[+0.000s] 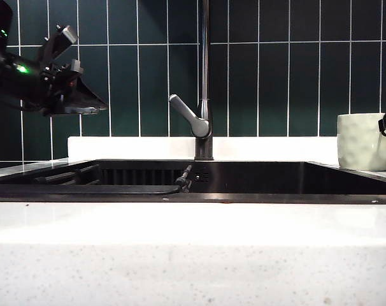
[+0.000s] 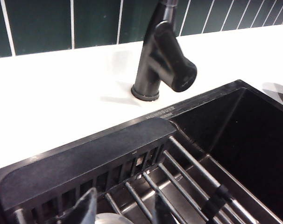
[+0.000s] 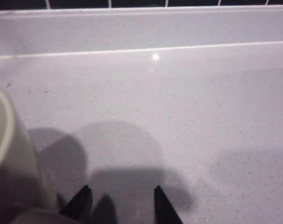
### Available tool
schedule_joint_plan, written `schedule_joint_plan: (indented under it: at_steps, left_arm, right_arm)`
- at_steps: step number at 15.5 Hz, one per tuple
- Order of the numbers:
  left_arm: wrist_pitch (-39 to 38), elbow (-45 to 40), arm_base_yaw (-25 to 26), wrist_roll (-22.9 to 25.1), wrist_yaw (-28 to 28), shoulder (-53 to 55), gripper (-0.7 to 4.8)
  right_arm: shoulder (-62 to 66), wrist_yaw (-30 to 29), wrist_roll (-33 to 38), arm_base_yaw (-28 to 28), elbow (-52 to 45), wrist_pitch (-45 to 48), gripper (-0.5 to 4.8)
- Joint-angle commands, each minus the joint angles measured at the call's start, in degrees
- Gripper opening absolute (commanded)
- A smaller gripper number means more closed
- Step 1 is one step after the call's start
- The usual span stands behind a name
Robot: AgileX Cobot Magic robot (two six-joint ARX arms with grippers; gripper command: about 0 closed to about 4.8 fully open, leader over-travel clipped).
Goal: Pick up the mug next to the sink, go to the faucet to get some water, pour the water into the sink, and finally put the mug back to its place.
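Left end effector (image 2: 125, 207) open above the sink (image 2: 235, 135); right end effector (image 3: 118, 205) open, mug (image 3: 10, 154) beside it.

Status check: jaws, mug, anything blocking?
Left gripper jaws open, over the sink rack. Right gripper jaws open, empty, beside the mug. Mug upright on the counter, ungrasped. Nothing blocking.

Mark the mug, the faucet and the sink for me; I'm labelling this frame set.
mug (image 1: 365, 141): exterior view, on its dimpled outer wall.
faucet (image 1: 206, 64): exterior view, on the upright metal pipe.
sink (image 1: 263, 179): exterior view, on the dark back wall of the basin.
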Motion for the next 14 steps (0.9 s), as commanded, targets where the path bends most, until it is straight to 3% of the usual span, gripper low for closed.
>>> schedule_joint_plan:
  at_steps: [1,3,9,14]
  left_arm:
    - [0.70,1.55,-0.72,-0.46,1.81,1.55,1.49]
    - [0.90,1.60,-1.46,-0.48,1.84,1.75,1.49]
    - [0.87,1.62,-2.14,-1.16,4.42,1.86,1.49]
    - [0.85,1.86,-2.10,-1.57,5.90,1.86,1.49]
  right_arm:
    - [0.48,-1.44,-0.07,-0.33,0.24,1.11,1.76]
    - [0.48,-2.03,-1.25,-0.28,0.24,1.14,1.58]
    - [0.44,-2.38,-1.25,-0.28,0.26,1.49,0.06]
    - [-1.11,-3.63,-1.25,-0.28,0.24,2.38,-0.01]
